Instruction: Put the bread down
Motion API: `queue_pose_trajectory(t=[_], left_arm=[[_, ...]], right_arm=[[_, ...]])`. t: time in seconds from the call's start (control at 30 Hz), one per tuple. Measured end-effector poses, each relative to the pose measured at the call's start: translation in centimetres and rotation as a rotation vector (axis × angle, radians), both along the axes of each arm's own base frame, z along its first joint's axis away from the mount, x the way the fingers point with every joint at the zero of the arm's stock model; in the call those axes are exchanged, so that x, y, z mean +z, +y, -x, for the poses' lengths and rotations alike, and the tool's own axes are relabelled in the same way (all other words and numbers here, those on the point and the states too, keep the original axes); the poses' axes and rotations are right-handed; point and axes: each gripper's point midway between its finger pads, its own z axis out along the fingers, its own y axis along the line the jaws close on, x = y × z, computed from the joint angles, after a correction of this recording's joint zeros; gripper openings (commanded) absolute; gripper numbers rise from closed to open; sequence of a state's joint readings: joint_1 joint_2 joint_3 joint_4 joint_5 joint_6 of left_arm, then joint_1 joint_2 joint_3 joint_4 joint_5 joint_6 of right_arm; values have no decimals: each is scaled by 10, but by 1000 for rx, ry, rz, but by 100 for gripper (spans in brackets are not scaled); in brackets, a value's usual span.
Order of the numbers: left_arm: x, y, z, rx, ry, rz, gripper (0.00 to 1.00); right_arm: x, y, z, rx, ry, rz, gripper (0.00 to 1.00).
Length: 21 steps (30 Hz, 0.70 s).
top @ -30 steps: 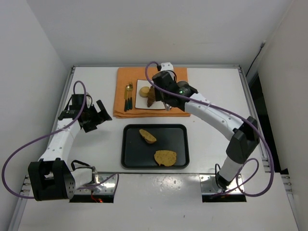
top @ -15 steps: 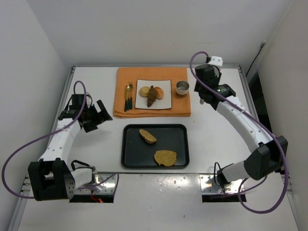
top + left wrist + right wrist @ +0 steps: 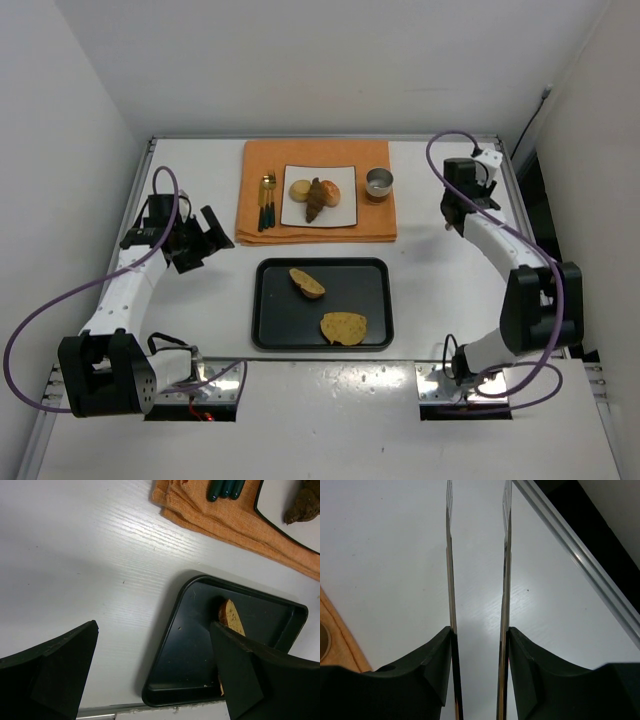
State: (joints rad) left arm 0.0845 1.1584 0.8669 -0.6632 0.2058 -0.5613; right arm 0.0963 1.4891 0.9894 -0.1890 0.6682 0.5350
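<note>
Surface notes, black tray [image 3: 185, 670]: smooth, slight gloss.
Worktop [image 3: 75, 555] under it white, faint linear grain, satin. Cloth [image 3: 220, 525] beyond tray: coarse orange weave, matt. Cup [image 3: 379, 183] there: shiny metal. Bread [image 3: 307, 283] in tray: rough crust. Right fingers [image 3: 451, 580]: matt black.

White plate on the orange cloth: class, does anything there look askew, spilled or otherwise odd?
Slightly: the dark bread piece lies between the pale roll and the orange roll, crowding both, its near end close to the rim of the white plate. Nothing looks spilled or damaged; the cutlery lies straight on the orange cloth.
</note>
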Motion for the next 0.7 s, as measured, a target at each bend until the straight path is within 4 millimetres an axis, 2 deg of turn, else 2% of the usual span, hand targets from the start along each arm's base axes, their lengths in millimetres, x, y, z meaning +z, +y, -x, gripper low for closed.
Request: queue_pose_trajectory(t=[0.17, 0.33, 0.37, 0.4, 0.5, 0.57, 0.6, 0.63, 0.7], left_arm=[[0, 0, 0, 1, 0, -1, 100], [-1, 1, 0, 3, 4, -4, 100], [-2, 1, 0, 4, 6, -5, 100], [-2, 1, 0, 4, 7, -6, 100], [-4, 1, -1, 5, 12, -6, 100], [-5, 2, -1, 5, 16, -6, 100], [-5, 2, -1, 6, 17, -7, 100], [-5, 2, -1, 6, 16, -7, 100], [-4, 2, -2, 6, 13, -8, 100]], right_arm=[[-26, -5, -22, -8, -7, -15, 47], [-65, -9, -31, -5, 45, -36, 49], [-72, -8, -32, 1, 58, -43, 52], [-79, -8, -33, 1, 67, -50, 62], [-98, -7, -35, 4, 101, -75, 79], [-104, -5, -35, 8, 113, -89, 87], [-104, -4, -35, 9, 114, -94, 96], [-103, -4, -35, 11, 109, -100, 99], [-96, -3, -33, 12, 107, -108, 99]])
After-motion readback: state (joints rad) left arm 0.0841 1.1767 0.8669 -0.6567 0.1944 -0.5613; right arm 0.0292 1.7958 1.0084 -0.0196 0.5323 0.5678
